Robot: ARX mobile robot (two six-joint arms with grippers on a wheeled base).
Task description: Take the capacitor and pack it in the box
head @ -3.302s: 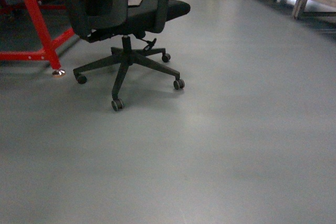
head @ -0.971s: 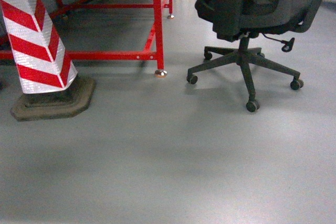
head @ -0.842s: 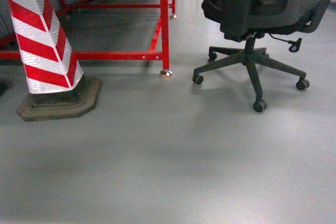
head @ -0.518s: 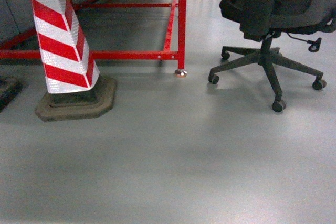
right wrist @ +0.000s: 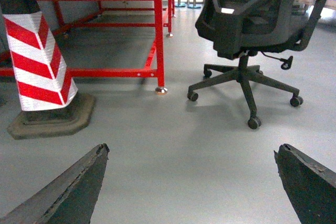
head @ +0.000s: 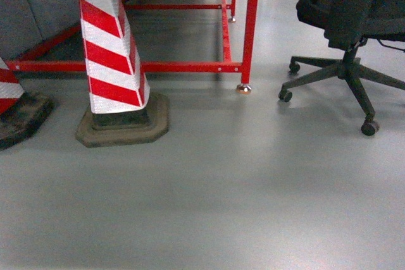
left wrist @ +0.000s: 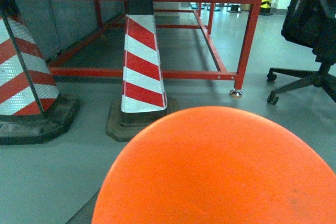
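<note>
Right gripper point(right wrist: 191, 182), seen from its own wrist camera, is open: two dark fingertips point(right wrist: 79, 187) poke up from the bottom corners of the picture, far apart, with nothing between them but grey floor point(right wrist: 173, 145). Little of the left gripper can be seen; a large, smooth orange dome point(left wrist: 220, 171) fills the lower part of the left wrist view and hides most of it, but it is part-closed on this orange object.

From left to right in the head view: part of a red-and-white striped cone point(head: 9, 90) on a dark base sits at the left edge. Beside it stands a second red-and-white striped traffic cone point(head: 111, 61) on a dark octagonal rubber base. Behind both runs a red metal frame point(head: 250, 30), its corner leg ending in a small metal foot on the floor. To the right, well apart from the frame, is a black office chair point(head: 354, 11) on a five-spoke wheeled base.

The box and the capacitor appear in none of the three views.
</note>
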